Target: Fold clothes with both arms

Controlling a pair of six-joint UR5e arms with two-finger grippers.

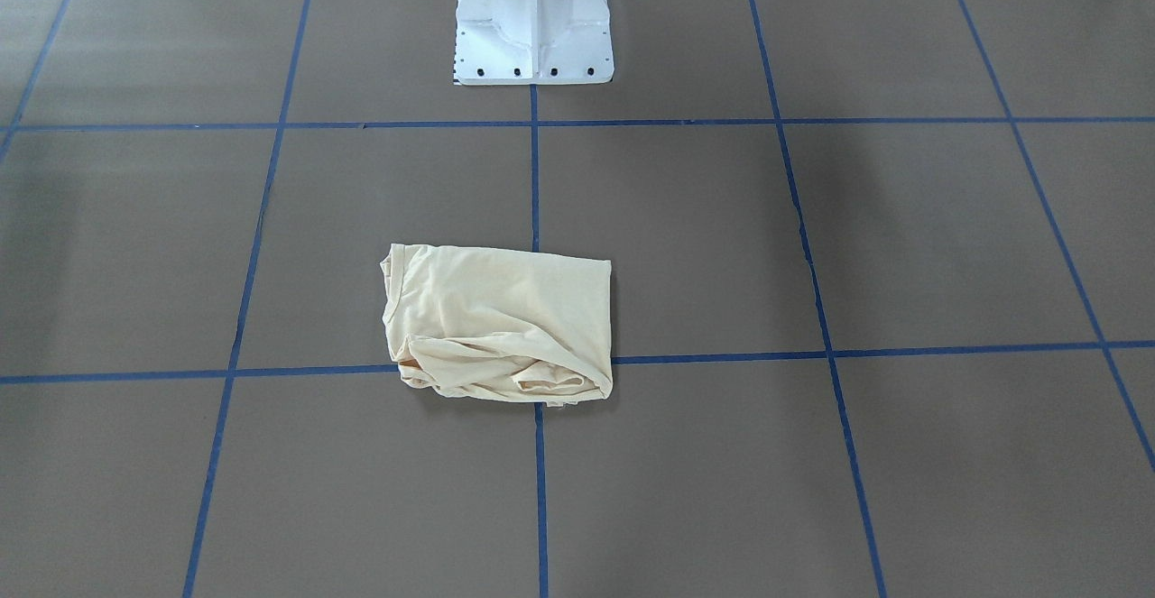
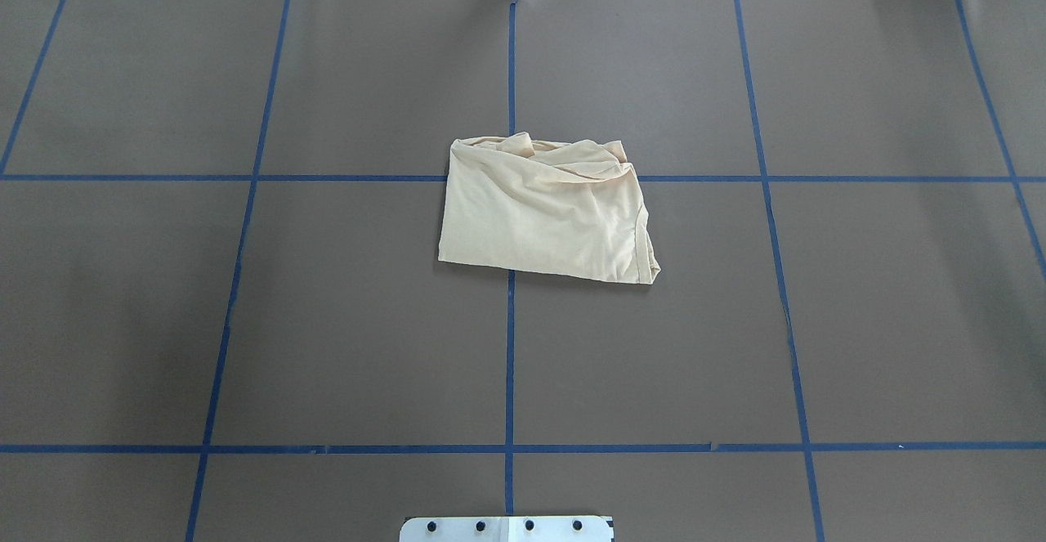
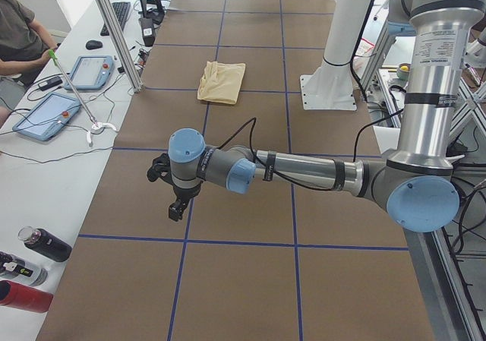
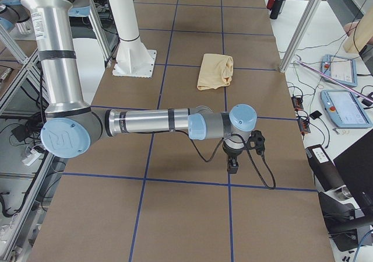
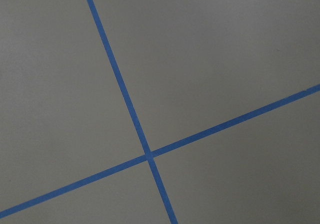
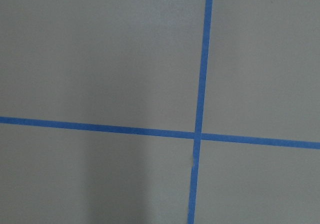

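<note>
Table (image 2: 245, 321): brown, with taped blue lines. Left arm (image 3: 304, 172) and right arm (image 4: 145, 122) reach out well above the table, each on its own side. Shirt (image 2: 543, 211) lies folded mid-table, well apart from left gripper (image 3: 176, 210) and right gripper (image 4: 232, 166). Finger opening of either: cannot tell. Neither touches the shirt.

Robotics laboratory. A wide table (image 2: 368, 321), covered in brown sheeting and ruled into squares with blue tape (image 2: 510, 362), carries a white pedestal (image 1: 532, 21). The left arm (image 3: 304, 172) and right arm (image 4: 145, 122) reach over the table. A side bench (image 3: 45, 197) holds teach pendants (image 3: 45, 115) and a keyboard (image 3: 121, 13) beyond aluminium posts (image 3: 114, 29), where a person (image 3: 19, 29) sits.
</note>
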